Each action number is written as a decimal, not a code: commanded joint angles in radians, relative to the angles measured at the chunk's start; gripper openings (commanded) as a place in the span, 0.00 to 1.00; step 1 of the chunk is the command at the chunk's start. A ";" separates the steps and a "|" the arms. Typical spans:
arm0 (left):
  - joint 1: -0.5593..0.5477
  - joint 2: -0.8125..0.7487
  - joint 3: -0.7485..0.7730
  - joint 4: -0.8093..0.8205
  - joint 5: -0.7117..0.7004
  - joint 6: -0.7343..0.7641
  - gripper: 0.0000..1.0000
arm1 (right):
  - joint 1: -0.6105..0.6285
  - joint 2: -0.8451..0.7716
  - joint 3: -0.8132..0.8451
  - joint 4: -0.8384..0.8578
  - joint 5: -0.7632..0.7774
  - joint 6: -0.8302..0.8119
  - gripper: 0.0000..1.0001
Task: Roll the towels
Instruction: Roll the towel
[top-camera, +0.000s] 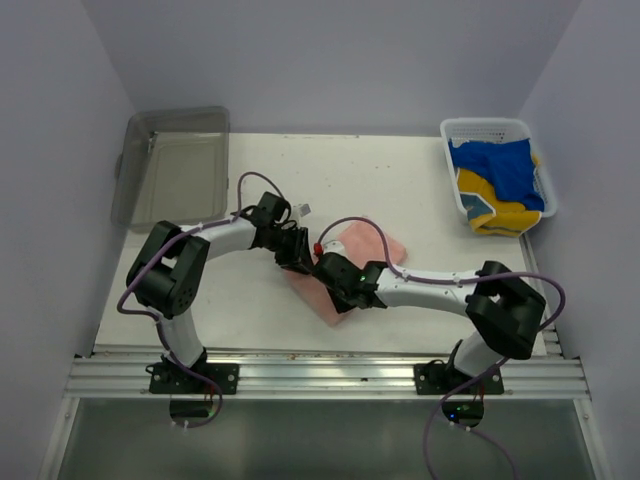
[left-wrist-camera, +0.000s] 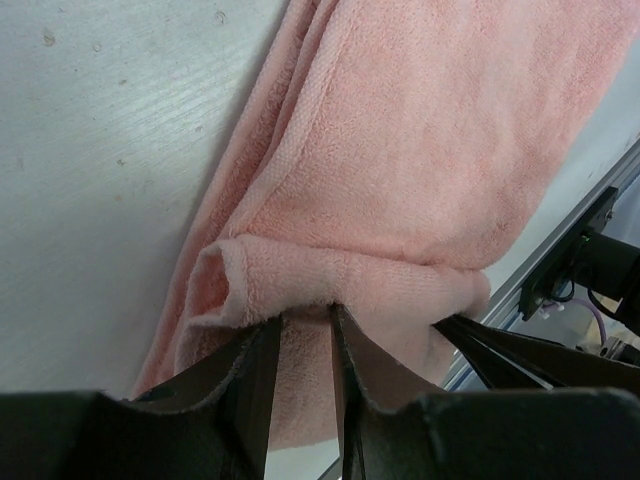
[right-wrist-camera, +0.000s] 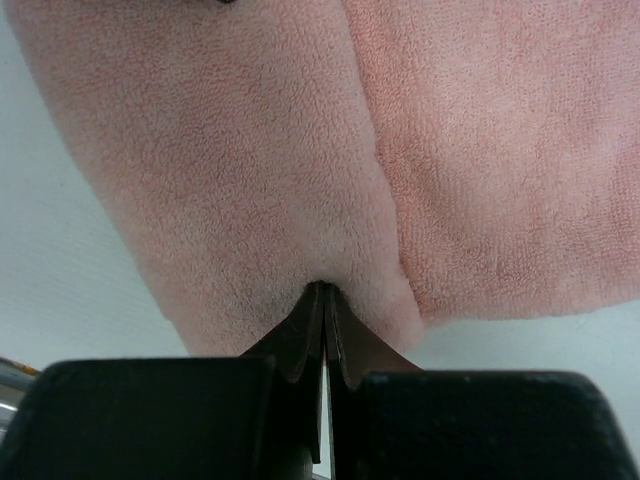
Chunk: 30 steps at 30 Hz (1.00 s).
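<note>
The pink towel (top-camera: 375, 245) lies near the middle of the bench (top-camera: 400, 180). Its long axis runs on a diagonal, from the near-left corner up to the far-right one. The near-left end is curled over on itself into a loose fold; the rest lies flat on the bench.

Both arms meet over that curled end. The left claw (left-wrist-camera: 305, 315) is partly open, with its two fingers apart at a ridge of the folded terry cloth. The right claw (right-wrist-camera: 322, 290) has its fingers pressed tight together, and a pinch of the towel's edge is caught at the very tips. In the left wrist view the right claw's dark fingers sit just beside the left pair on the same fold.

At the far-left corner stands a clear plastic bin (top-camera: 175, 120), well apart from the towel. At the far-right edge is a white basket (top-camera: 485, 125) holding a blue towel (top-camera: 505, 165) heaped on a yellow towel (top-camera: 490, 205). A purple cable from the right arm loops across the pink towel's far half.
</note>
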 joint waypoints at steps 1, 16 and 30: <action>0.001 0.020 0.009 -0.070 -0.106 0.064 0.32 | 0.000 -0.034 -0.006 -0.038 0.007 0.004 0.00; 0.001 -0.020 0.244 -0.290 -0.202 0.078 0.40 | 0.119 -0.062 0.181 -0.089 0.135 -0.096 0.48; 0.016 0.065 0.270 -0.258 -0.153 0.064 0.39 | 0.250 0.223 0.224 -0.009 0.309 -0.196 0.66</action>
